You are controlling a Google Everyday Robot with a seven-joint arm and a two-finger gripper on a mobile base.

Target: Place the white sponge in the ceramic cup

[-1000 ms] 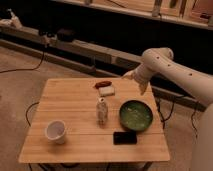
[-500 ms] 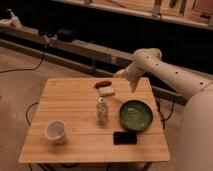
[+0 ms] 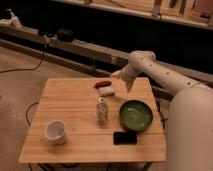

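The white sponge (image 3: pixel 106 91) lies on the far middle of the wooden table (image 3: pixel 75 100), next to a small red-brown object (image 3: pixel 102 83). The ceramic cup (image 3: pixel 55 131) stands upright and empty near the table's front left corner. My gripper (image 3: pixel 121 79) hangs from the white arm (image 3: pixel 160 75), which reaches in from the right. The gripper is just right of and slightly above the sponge, close to it, at the table's far edge. It holds nothing that I can see.
A small pale patterned bottle (image 3: pixel 101 111) stands at the table's centre, between sponge and cup. A green bowl (image 3: pixel 136 115) sits at the right, with a flat black object (image 3: pixel 125 137) in front of it. A dark bench with cables runs behind the table.
The arm has swung left along the table's far edge, bringing the gripper closer to the sponge. The objects on the table have not moved.
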